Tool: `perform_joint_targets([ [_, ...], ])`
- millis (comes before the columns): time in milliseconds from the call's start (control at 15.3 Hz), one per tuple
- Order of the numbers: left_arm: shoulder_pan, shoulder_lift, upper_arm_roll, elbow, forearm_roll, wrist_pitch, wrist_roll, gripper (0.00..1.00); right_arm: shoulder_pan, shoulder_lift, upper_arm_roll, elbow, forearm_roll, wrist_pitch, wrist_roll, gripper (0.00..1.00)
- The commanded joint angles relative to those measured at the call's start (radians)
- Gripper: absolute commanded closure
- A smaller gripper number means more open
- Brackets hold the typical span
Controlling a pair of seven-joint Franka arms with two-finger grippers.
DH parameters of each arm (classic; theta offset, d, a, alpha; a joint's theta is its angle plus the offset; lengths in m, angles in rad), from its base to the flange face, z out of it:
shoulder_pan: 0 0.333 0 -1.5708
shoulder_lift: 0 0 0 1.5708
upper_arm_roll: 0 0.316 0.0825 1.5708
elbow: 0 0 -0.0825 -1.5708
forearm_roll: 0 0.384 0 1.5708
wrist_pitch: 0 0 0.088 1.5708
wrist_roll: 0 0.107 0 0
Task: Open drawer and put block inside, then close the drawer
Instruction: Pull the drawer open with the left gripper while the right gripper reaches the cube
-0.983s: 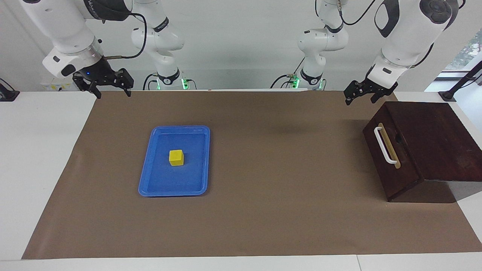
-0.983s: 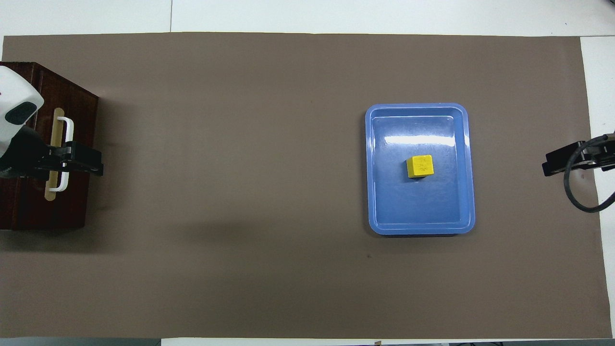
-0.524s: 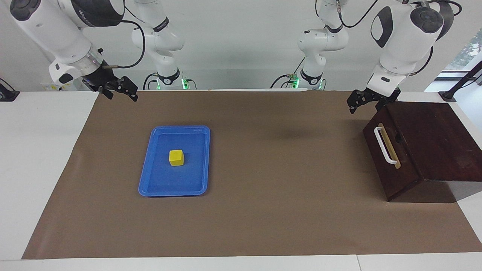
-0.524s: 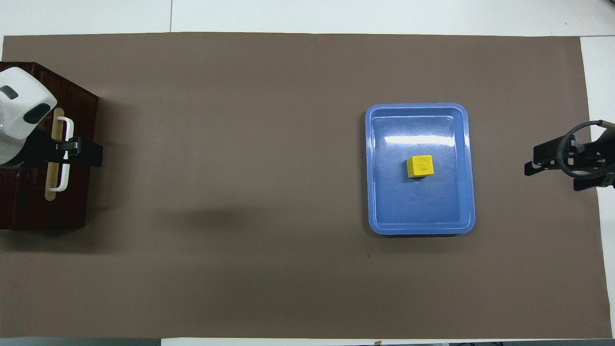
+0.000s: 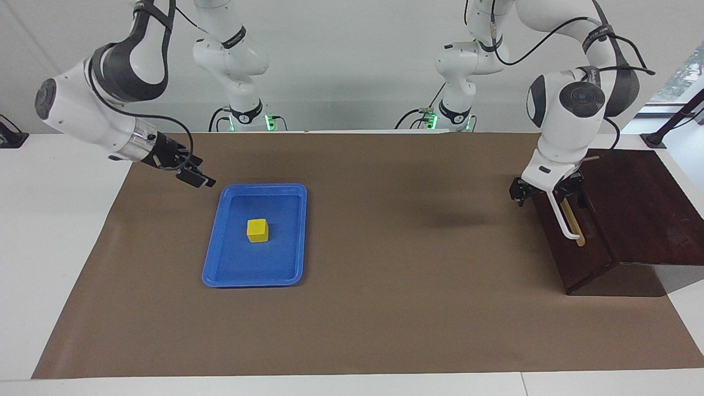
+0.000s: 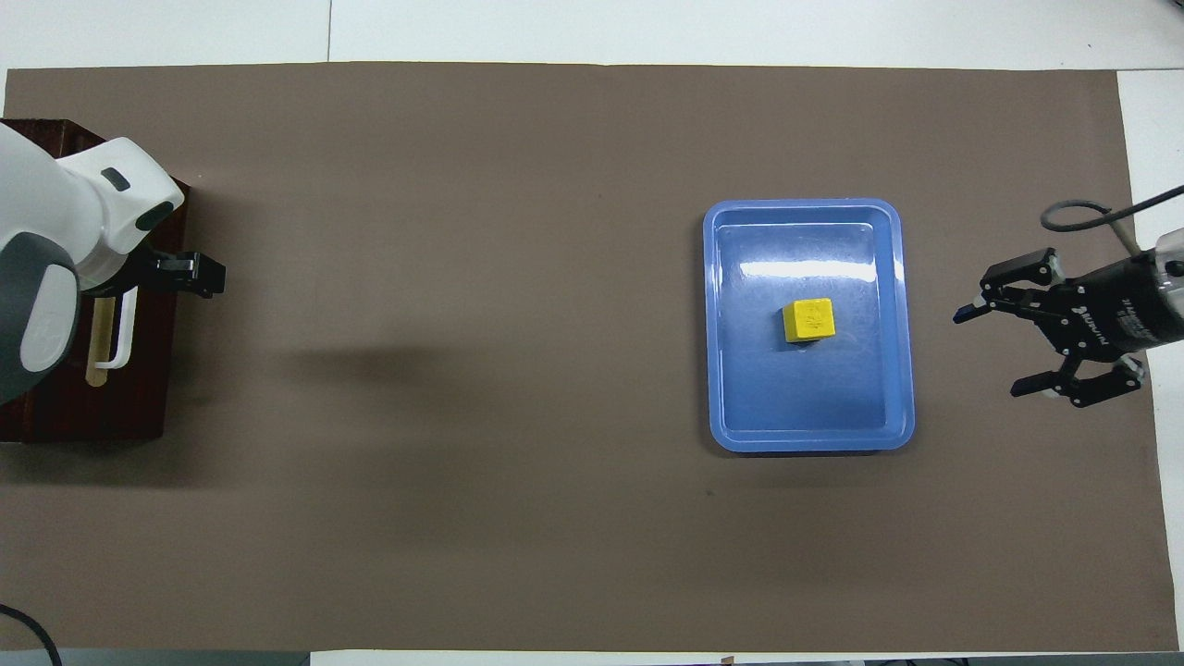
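The yellow block (image 5: 257, 230) sits in the middle of a blue tray (image 5: 258, 281); it also shows in the overhead view (image 6: 809, 320). The dark brown drawer (image 5: 594, 242) is shut at the left arm's end of the table. Its white handle (image 5: 566, 225) also shows in the overhead view (image 6: 120, 342). My left gripper (image 5: 544, 193) is open above and in front of the handle, its fingers not yet around the bar. My right gripper (image 5: 195, 175) is open and empty over the mat, beside the tray's corner; it also shows in the overhead view (image 6: 994, 350).
The blue tray (image 6: 809, 442) lies on a brown mat (image 5: 385, 308) that covers most of the white table. The drawer box's dark top (image 5: 643, 209) is flat and level. Bare mat lies between tray and drawer.
My left gripper has come down toward the drawer handle. My right gripper has come down and moved toward the tray. Block and drawer have not moved.
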State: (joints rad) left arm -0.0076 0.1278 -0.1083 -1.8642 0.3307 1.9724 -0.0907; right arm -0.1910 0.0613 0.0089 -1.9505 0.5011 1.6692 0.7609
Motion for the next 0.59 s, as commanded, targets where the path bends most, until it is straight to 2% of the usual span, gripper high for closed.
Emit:
perform_joint_targets([
  [0,0.024,0.009,0.007,-0.019,0.056,0.060,0.058,0.00,-0.024,0.005,0.009,-0.125,0.114,0.110,0.072,0.00],
  [131,0.028,0.013,0.007,-0.029,0.086,0.074,0.075,0.00,-0.022,0.059,0.009,-0.136,0.166,0.139,0.099,0.00],
  [328,0.052,-0.002,0.009,-0.120,0.120,0.160,0.075,0.00,-0.018,0.175,0.009,-0.068,0.191,0.144,0.127,0.00],
  [524,0.057,-0.005,0.010,-0.151,0.120,0.187,0.075,0.00,-0.010,0.256,0.009,-0.018,0.232,0.152,0.141,0.00],
])
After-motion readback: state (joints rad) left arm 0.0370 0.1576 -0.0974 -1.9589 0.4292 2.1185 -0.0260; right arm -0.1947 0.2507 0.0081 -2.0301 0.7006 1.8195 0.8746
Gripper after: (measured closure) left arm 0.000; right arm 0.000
